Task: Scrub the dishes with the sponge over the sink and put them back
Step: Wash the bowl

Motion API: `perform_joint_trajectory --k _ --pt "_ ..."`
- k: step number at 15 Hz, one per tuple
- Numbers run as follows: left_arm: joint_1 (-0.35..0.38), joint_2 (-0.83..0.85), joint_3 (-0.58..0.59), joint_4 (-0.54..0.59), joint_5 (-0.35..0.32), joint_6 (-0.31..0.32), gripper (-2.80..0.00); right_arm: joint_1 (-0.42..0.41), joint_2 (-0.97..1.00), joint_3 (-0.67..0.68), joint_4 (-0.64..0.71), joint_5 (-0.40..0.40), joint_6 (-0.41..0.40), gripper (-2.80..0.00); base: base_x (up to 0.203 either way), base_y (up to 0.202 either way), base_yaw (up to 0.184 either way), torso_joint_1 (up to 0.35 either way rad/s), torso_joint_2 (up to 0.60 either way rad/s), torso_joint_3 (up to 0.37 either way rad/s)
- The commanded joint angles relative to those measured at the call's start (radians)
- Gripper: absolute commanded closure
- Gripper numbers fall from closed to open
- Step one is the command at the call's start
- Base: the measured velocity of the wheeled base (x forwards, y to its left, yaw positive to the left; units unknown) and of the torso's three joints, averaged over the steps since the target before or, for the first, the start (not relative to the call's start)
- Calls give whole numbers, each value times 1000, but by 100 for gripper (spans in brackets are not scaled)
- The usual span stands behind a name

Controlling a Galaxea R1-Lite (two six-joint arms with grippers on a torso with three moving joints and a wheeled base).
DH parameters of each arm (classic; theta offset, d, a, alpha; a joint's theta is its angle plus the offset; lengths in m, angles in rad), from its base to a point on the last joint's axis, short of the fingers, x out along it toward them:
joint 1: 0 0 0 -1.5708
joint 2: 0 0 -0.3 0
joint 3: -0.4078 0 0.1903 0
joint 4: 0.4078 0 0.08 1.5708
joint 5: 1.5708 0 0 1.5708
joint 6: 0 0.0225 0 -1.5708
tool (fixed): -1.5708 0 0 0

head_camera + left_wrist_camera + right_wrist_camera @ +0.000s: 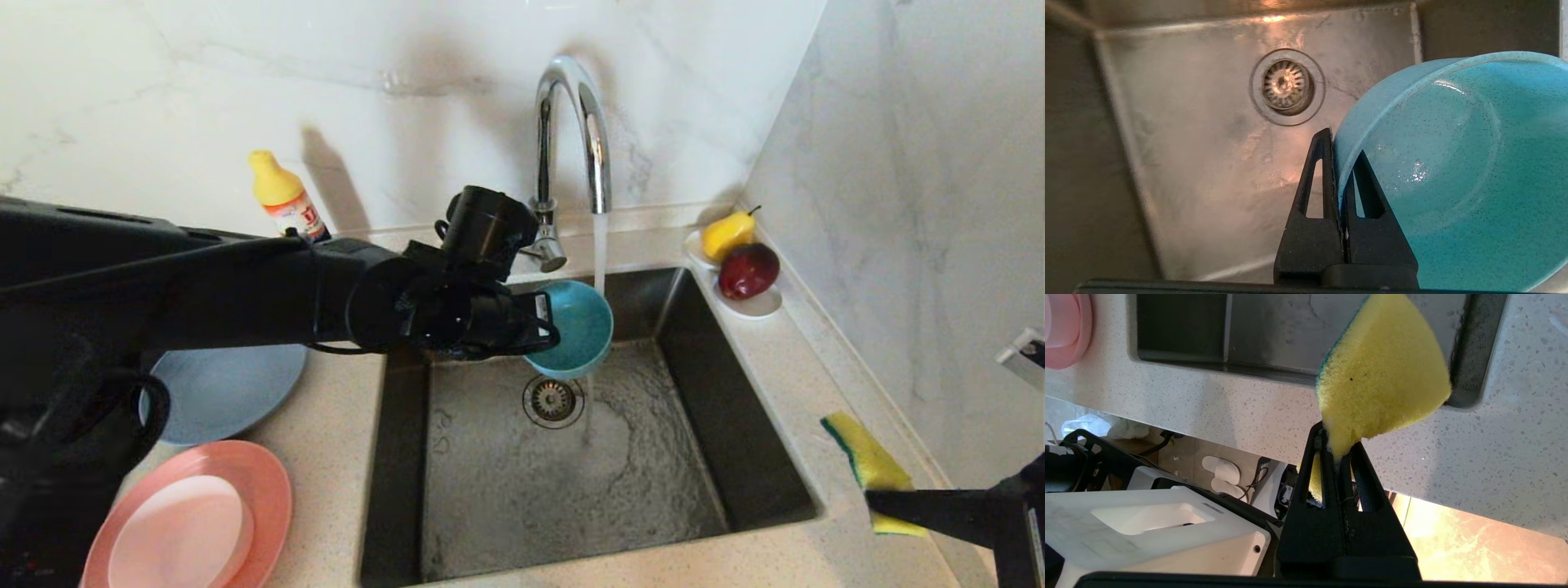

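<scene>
Partly, arm hides teal bowl [578, 327].

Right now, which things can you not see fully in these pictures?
- Grey-blue plate: head view, left arm covers its top.
- Salmon-pink plate: head view, cut by the bottom edge.
- Teal bowl: left wrist view, cut by the edge.
- Sponge: head view, right gripper hides its lower end.

The bowl [581, 325] is teal with dark speckles. The sponge [870, 465] is yellow, edged green. The counter [331, 457] is speckled beige.
</scene>
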Motion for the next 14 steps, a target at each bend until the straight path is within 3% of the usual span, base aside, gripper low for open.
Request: perform_joint_trajectory --k 1,14 --pt "-13 74 -47 3 4 -11 0 0 -2 0 1 2 2 0 0 0 0 0 0 0" --pt "-45 101 -64 1 6 -56 0 0 -9 5 1 2 3 0 0 0 0 0 0 0"
